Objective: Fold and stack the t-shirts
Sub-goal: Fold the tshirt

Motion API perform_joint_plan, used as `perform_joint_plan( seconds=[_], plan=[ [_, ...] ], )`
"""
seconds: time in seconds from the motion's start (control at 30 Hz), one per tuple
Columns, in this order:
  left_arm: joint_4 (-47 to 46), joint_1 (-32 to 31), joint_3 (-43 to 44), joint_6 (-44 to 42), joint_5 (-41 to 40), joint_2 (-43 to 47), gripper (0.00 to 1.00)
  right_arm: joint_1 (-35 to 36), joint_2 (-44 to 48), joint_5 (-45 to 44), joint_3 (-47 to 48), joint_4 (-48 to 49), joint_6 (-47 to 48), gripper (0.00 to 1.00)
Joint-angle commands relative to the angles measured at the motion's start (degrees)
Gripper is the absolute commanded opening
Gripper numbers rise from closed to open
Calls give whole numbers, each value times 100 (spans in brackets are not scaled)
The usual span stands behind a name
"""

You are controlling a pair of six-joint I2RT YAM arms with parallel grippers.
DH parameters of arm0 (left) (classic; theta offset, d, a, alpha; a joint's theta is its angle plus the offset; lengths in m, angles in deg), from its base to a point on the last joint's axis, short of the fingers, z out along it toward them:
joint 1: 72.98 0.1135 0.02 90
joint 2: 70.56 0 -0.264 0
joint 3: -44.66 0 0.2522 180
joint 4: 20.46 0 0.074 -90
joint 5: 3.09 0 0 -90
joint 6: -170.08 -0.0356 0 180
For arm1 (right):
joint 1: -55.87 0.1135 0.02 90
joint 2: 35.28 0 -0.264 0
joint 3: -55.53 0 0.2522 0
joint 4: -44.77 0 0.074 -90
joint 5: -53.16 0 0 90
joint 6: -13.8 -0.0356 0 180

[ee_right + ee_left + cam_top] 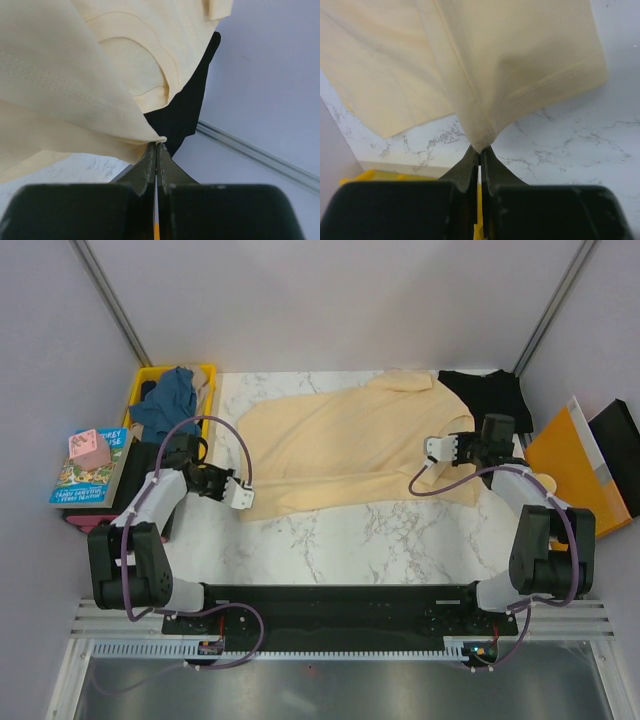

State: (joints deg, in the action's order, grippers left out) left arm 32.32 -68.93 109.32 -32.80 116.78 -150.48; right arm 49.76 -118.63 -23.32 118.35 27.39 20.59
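Cloth of cream shirt [340, 445] pinched tight by both: left gripper [243, 496] at left corner, right gripper [436, 448] at right edge near black shirt [485, 395].

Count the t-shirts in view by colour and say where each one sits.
Cream-yellow t-shirt: 1, spread out mid-table
Black t-shirt: 1, at the far right
Teal-blue t-shirt: 1, in the yellow crate at the far left
Total: 3

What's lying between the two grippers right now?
The cream shirt. The top view shows it spread from the left gripper to the right gripper, each pinching an edge of it.
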Motion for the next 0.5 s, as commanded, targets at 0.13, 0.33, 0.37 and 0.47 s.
perform_joint_plan(
  seconds=[0.13, 0.33, 0.37, 0.47],
  plan=[
    [-571, 17, 412, -1192, -165, -559, 2, 48, -989, -174, 728, 1433, -152, 0],
    [-791, 25, 615, -1280, -209, -902, 3, 154, -1455, -227, 1044, 1636, -161, 6],
    [-826, 25, 632, -1280, -218, -937, 6, 180, -1534, -227, 1088, 1662, -161, 8],
    [-1088, 16, 624, -1298, -245, -1025, 45, 268, -1701, -358, 1141, 1803, -169, 36]
  ],
)
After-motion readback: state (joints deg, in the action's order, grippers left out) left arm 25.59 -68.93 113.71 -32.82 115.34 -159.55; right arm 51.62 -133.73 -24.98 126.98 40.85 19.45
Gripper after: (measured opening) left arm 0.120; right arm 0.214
